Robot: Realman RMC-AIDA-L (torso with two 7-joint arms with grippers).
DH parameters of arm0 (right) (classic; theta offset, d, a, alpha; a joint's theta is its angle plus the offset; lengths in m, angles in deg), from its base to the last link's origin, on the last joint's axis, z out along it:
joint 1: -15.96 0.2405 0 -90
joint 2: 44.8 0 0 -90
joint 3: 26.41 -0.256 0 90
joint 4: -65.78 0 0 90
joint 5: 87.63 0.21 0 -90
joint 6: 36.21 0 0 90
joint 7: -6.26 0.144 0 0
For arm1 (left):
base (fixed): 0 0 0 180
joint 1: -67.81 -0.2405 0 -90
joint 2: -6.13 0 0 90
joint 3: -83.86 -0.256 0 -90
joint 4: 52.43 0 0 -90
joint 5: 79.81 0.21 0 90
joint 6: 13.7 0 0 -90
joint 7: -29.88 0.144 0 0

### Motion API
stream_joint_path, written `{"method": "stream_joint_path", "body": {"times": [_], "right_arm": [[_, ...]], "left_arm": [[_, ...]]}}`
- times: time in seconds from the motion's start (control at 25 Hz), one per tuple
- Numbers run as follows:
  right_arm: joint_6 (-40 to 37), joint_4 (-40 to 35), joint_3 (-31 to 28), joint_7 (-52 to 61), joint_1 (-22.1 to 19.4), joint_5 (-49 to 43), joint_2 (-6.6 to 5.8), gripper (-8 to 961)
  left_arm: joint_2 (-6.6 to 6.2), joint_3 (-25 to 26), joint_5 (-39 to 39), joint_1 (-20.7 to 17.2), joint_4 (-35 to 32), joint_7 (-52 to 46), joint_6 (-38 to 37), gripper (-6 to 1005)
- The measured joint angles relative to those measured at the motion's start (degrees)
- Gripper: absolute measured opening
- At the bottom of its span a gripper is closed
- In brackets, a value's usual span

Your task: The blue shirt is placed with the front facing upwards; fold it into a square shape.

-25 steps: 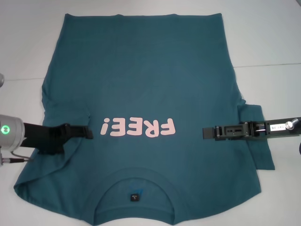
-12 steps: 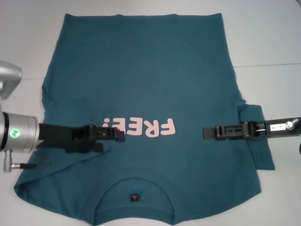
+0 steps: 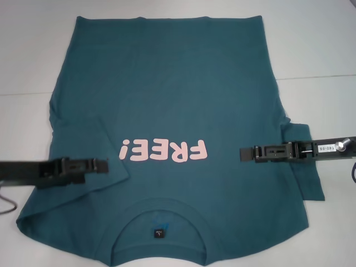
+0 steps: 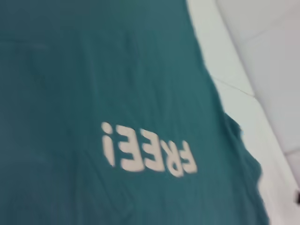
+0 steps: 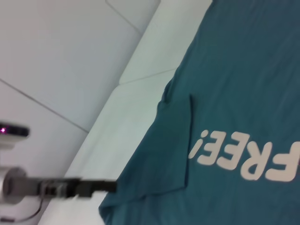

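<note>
Left gripper (image 3: 103,165) pulled back off the blue shirt (image 3: 167,83), sleeve folded in; both claws empty; can't tell whether either is open or closed.

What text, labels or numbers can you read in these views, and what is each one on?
"FREE!": pink lettering on the front of the blue shirt, upside down in the head view.
"140-06", roughly: small white tag on the right gripper arm, barely legible.
Neck label: small dark patch inside the collar, print too small to read.
No other text shows.

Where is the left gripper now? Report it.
In the head view, the left gripper is on the robot's left, over the folded-in sleeve of the blue shirt, just left of the pink lettering.
</note>
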Motion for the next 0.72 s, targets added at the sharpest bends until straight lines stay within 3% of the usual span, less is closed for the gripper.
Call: {"method": "stream_joint_path", "body": {"times": [0.2, 0.32, 0.52, 0.72], "right_arm": [[2.53, 0.14, -2.30, 0.07, -0.06, 0.04, 0.38, 942], [3.91, 0.17, -3.56, -0.16, -0.28, 0.06, 0.23, 942], [2.86, -0.28, -4.31, -0.21, -1.25, 0.04, -1.29, 941], [-1.01, -2.53, -5.22, 1.68, -2.78, 0.16, -3.63, 941]], "left_arm": [[0.93, 2.08, -3.77, -3.11, -1.02, 10.19, -6.75, 952], [2.67, 2.02, -5.50, -5.83, -2.62, 20.50, -9.71, 952], [6.07, 2.00, -6.21, -9.72, -2.94, 38.08, -12.41, 952], [6.38, 3.37, -10.21, -10.93, -0.99, 39.24, -15.02, 952]]}}
